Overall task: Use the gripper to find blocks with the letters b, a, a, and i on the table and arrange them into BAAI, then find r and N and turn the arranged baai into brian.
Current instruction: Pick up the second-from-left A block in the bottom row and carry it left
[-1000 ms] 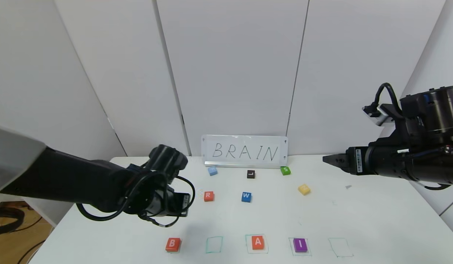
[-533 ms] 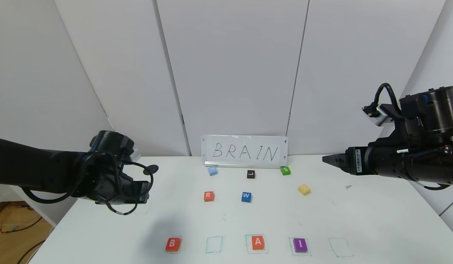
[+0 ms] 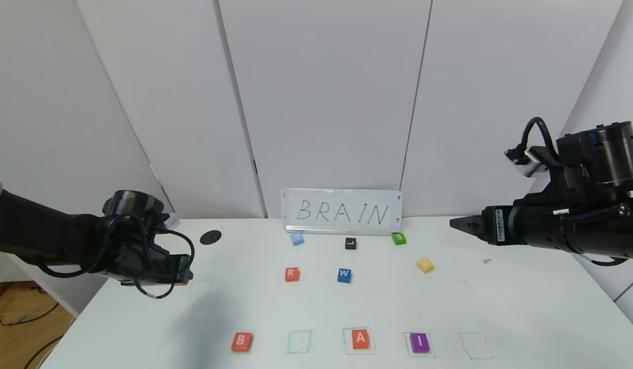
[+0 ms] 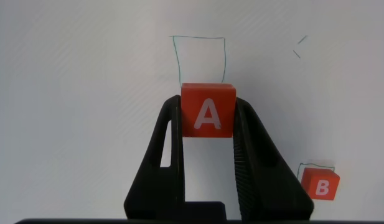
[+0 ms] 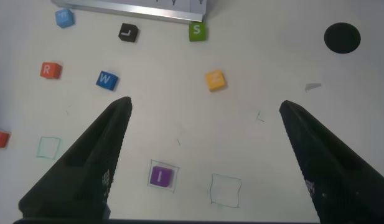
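Near edge of the table point(image 3: 526, 318), row of green drawn squares. B block point(image 3: 242, 341) at about 7 o'clock from table centre, sitting on its square. Next square point(image 3: 299, 342) bare. Then A block point(image 3: 360, 339) at 6 o'clock, inside its square. Purple I block point(image 3: 420, 342) at 5 o'clock, inside its square. Last square point(image 3: 475, 345) bare.

Mid-table: R block point(image 3: 291, 274) at 10 o'clock from centre, blue W block point(image 3: 344, 275) just to its 3 o'clock, well apart from the row. N block point(image 3: 425, 264), yellow, letter faint, at 2 o'clock.

Left gripper point(image 4: 207, 134) out at the table's 9 o'clock edge, raised above the surface. Jaws closed tight on the second A block point(image 4: 208, 110), one finger on each side, letter face showing. Wrist view shows a bare green square beyond it.

Right gripper point(image 5: 204, 155) hovering high at 3 o'clock, fingers spread wide, nothing between them.

Far side: pale blue block point(image 3: 297, 239), black L block point(image 3: 350, 243), green S block point(image 3: 399, 238) in a loose line. Black round spot point(image 3: 210, 237) at 10 o'clock. Behind them, whiteboard sign point(image 3: 342, 211) reading BRAIN, upright against the wall.
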